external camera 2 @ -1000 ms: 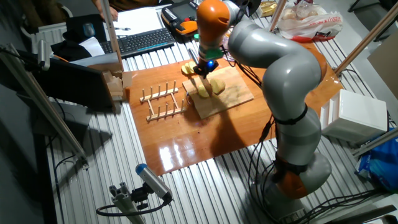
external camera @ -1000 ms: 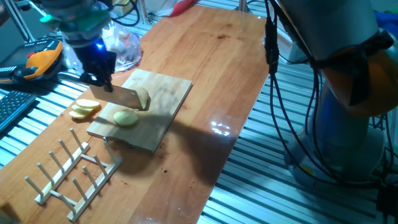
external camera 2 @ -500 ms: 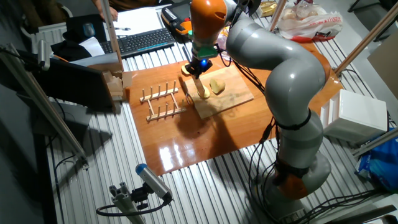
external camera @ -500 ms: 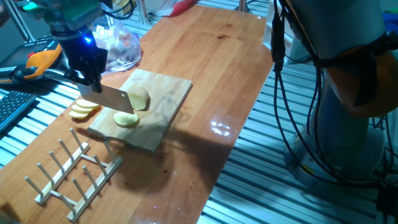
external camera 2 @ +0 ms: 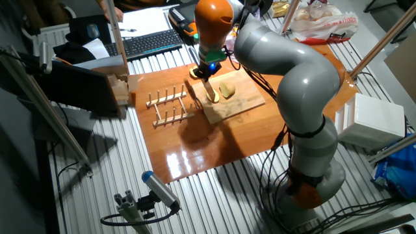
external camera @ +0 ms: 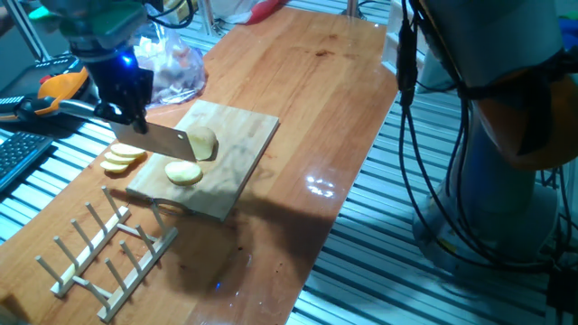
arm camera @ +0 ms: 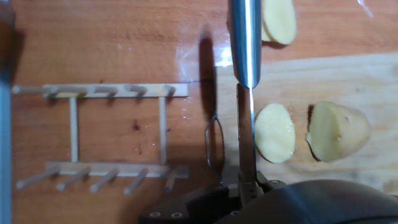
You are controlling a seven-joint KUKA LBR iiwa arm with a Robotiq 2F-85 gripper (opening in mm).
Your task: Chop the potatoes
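Wood counter [external camera: 298, 108] over slatted metal bench, cables and keyboard at far side. Cutting board [external camera: 237, 149] near counter's left edge. Jaws [external camera: 126, 108] clamped on knife [external camera: 158, 140], blade raised above board. Potato chunk [external camera: 204, 143] on board just beside blade tip, cut face twd blade; single slice [external camera: 183, 172] lies flat near it, apart. In hand view blade edge-on, slice [arm camera: 275, 132] and chunk [arm camera: 337, 131] both on one side. More slices [external camera: 122, 157] stacked off board at its edge. Wooden rack [external camera: 104, 248] close by. Right half of counter bare.
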